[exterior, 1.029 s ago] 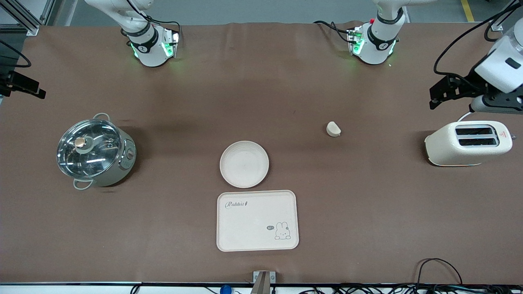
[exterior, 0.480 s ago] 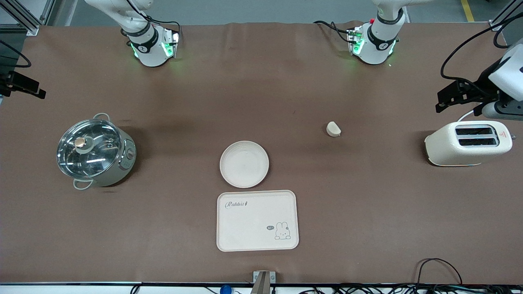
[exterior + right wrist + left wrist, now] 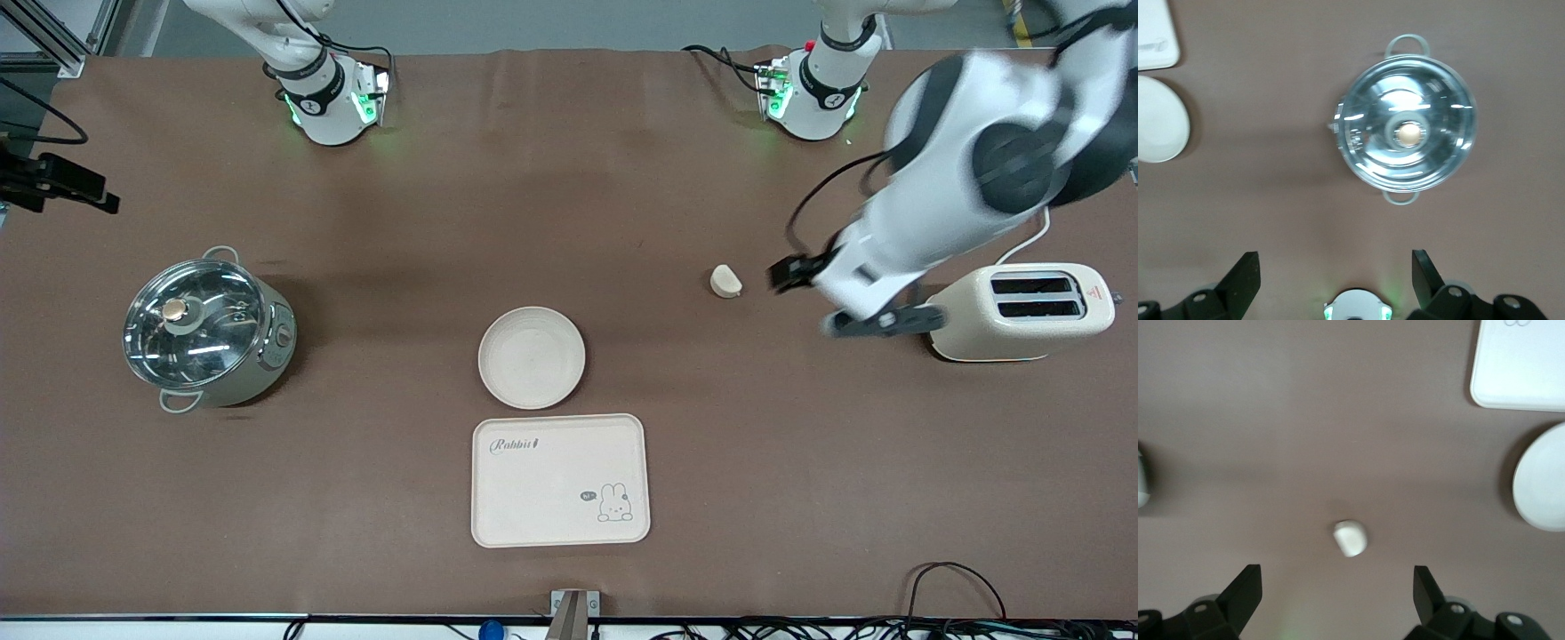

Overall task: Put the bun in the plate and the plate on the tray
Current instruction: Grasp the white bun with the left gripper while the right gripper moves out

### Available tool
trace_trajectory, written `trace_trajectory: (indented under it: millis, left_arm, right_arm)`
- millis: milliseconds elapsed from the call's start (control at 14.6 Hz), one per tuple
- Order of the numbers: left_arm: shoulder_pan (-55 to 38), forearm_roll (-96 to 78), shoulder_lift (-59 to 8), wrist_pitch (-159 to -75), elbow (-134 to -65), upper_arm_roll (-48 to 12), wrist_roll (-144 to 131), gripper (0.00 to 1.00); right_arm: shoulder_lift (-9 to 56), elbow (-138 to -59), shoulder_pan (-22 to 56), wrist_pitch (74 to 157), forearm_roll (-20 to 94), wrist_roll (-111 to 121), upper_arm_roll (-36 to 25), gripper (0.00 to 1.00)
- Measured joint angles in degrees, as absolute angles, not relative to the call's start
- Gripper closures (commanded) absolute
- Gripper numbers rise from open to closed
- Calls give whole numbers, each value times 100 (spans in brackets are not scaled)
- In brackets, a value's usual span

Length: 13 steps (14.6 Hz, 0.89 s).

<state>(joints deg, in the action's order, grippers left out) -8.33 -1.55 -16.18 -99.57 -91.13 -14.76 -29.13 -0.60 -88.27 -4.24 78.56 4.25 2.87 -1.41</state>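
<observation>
Left gripper [image 3: 849, 302] hangs over the bench between the bun [image 3: 725, 281] and the toaster [image 3: 1022, 311], jaws spread wide, nothing held. In the left wrist view the bun [image 3: 1350, 538] lies just ahead of the gripper, on the midline between the two fingers. Plate [image 3: 532, 357] sits well apart from the gripper toward the right arm's end, the tray [image 3: 559, 480] just beside it.

Judgement: centre over the bun, descend straight, and close gently, since the rounded lump may roll or squash.

Right gripper [image 3: 1331, 283] waits high over the lidded pot [image 3: 1407, 137], wide open and empty.
</observation>
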Motion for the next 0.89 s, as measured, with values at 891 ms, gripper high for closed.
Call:
trace_trajectory:
  millis: [891]
  left_arm:
    - [-1334, -146, -1931, -13585, -12407, -1497, -4045, 0]
  right_arm:
    - [133, -11052, 599, 10005, 1326, 273, -109, 0]
